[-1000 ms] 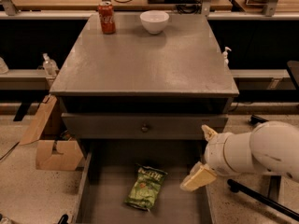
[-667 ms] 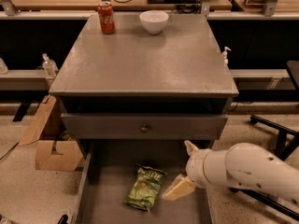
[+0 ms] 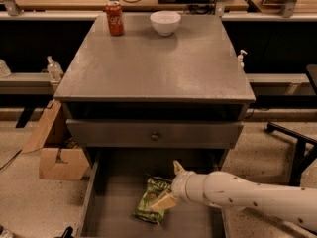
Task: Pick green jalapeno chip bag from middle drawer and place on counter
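Green jalapeno chip bag (image 3: pixel 146 209) flat on middle drawer (image 3: pixel 116 197) floor, near centre | gripper (image 3: pixel 167 187) open, one finger over bag's right edge | risk: crinkly bag slides away, or pinch catches only an edge and drops it before reaching counter (image 3: pixel 153 63)

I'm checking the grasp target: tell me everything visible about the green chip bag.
The green jalapeno chip bag is small, crinkled, light-green with pale lettering near its far end. It lies slanted on the middle drawer's grey floor. The open gripper sits beside it, one finger overlapping its edge.
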### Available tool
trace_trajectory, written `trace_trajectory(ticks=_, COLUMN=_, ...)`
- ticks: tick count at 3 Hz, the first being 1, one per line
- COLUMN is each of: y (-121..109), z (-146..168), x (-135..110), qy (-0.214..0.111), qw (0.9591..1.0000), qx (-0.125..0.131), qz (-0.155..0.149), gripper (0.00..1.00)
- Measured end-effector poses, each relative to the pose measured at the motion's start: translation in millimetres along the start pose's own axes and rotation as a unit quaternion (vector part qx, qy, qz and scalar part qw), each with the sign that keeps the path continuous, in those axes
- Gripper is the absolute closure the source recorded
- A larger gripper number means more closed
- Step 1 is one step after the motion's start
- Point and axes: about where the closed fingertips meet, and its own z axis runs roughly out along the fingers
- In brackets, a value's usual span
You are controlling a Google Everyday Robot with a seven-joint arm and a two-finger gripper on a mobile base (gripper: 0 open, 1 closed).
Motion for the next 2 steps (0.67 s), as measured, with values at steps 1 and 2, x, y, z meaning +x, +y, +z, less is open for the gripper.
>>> trace_trajectory(ticks=1, y=-18, z=55, x=-5, qy=-0.019, qw=0.9995, qx=0.022, qz=0.009, gripper=0.00)
trace_trajectory(ticks=2, y=-20, z=101, x=3, qy=-0.005, qw=0.9996, qx=0.026, qz=0.012, gripper=0.00)
